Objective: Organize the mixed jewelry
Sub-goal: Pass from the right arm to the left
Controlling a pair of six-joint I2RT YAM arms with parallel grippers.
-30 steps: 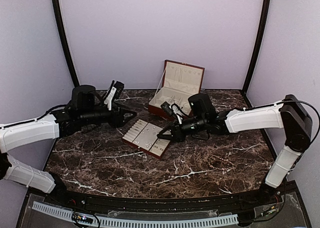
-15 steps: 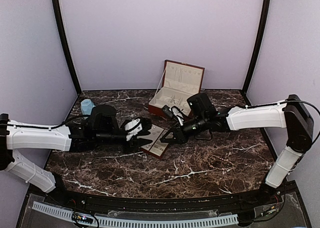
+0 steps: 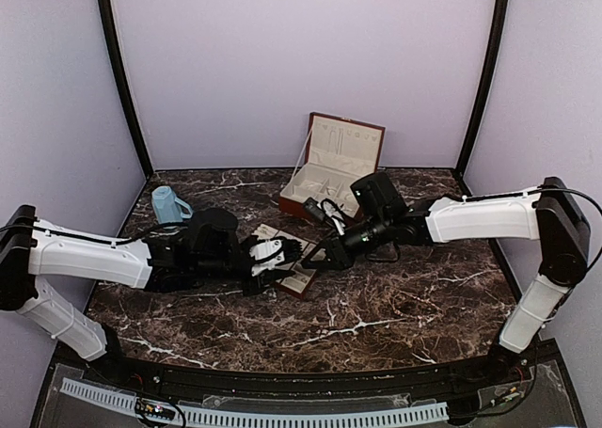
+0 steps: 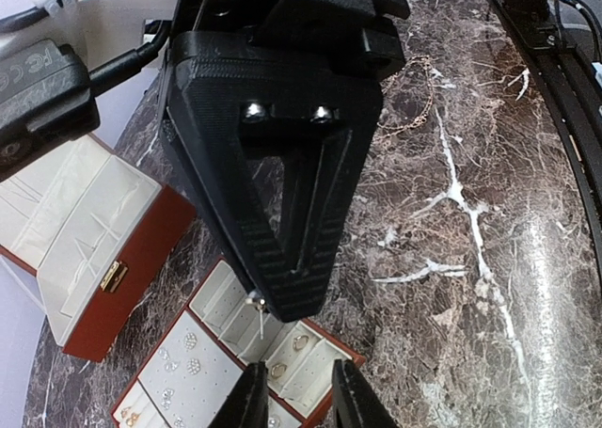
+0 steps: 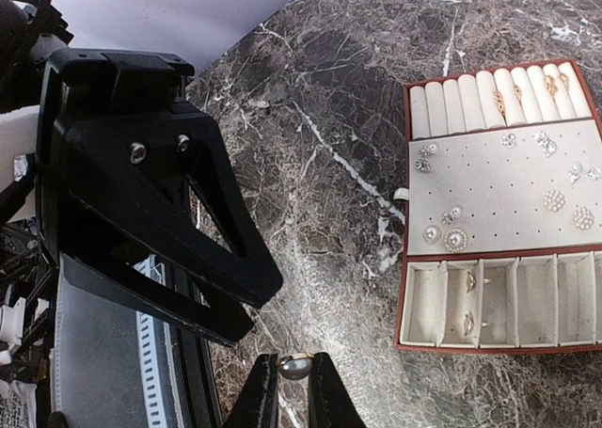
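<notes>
The mixed jewelry is partly sorted in the cream-lined tray (image 5: 470, 348): pearl studs (image 5: 456, 239) sit on its pad and rings (image 4: 299, 341) lie in its end compartments. My right gripper (image 5: 294, 390) is shut on a pearl stud earring (image 5: 294, 365), held just above the tray's compartment end (image 4: 353, 357); from the left wrist the stud (image 4: 256, 301) shows at the tip of the right fingers (image 4: 292, 212). My left gripper (image 4: 293, 402) hovers over the same compartments with its jaws apart and nothing between them. From above, both grippers, left (image 3: 288, 256) and right (image 3: 312, 257), meet over the tray.
The red-brown hinged box (image 3: 334, 160) stands open behind the tray, close to the right arm. A blue cup (image 3: 166, 204) sits at the back left. A thin gold chain (image 4: 414, 118) lies loose on the marble.
My left arm swung from the back left to the tray, uncovering the blue cup, and its jaws have narrowed. The right gripper stayed over the tray, still holding the earring.
</notes>
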